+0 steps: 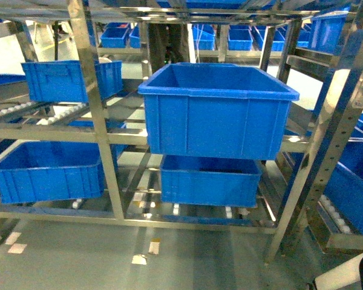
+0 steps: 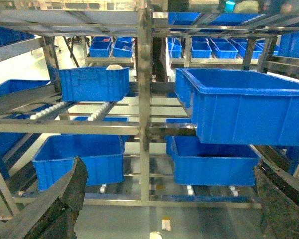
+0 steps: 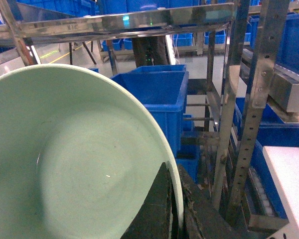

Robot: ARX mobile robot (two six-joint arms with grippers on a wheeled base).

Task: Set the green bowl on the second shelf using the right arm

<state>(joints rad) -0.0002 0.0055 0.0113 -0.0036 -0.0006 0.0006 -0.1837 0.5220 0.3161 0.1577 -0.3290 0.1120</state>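
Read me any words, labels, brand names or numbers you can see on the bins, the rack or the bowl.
None can be read in any view.
Large blue bin: plain sides, no label.
Green bowl, held at its rim by the right gripper: plain inside, no mark.
Steel rack: bare metal.
Pale scraps on the floor: too blurred to tell.

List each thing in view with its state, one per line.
green bowl: held at its rim, not yet shelved
right gripper: shut on the bowl's rim
left gripper: open, empty
large blue bin: on the rack's middle tier, looks empty
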